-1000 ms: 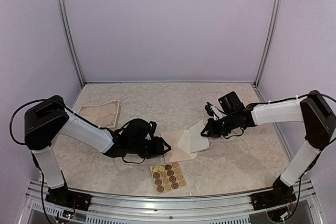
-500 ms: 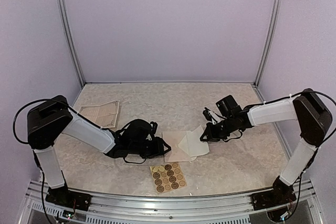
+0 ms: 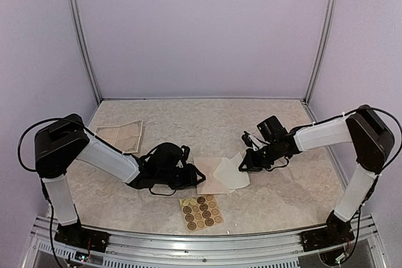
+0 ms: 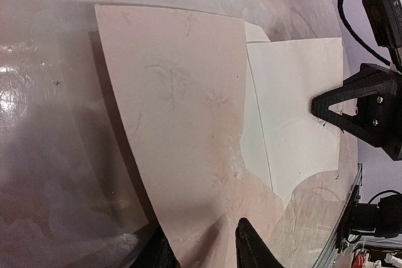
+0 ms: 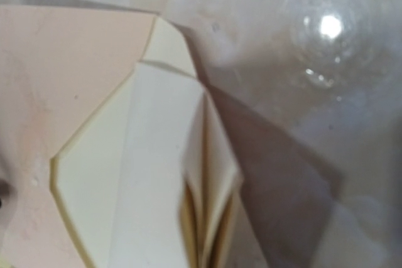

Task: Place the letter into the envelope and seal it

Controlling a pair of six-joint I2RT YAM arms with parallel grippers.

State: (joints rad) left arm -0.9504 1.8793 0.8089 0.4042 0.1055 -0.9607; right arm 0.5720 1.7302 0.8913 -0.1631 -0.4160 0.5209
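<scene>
Lilac walls on three sides, metal uprights in the two back corners, and a mottled beige tabletop.

Item one: we log the envelope, pale tan, lying flat at the middle of the tabletop.
Item two: the letter, a cream folded sheet, overlaps the envelope's right end, its far edge lifted off the surface.
Item three: the right gripper, just right of the envelope, is pinched closed on the letter's raised edge.
Item four: the left gripper sits at the envelope's left edge, which lies between its fingers; we cannot tell whether they clamp it.
Item five: the sticker sheet, with round brown stickers, lies just in front of the envelope.
Item six: a shallow rimmed tray lies well apart, to the envelope's left and behind it.

Print on the sticker sheet is too small for us to read.
</scene>
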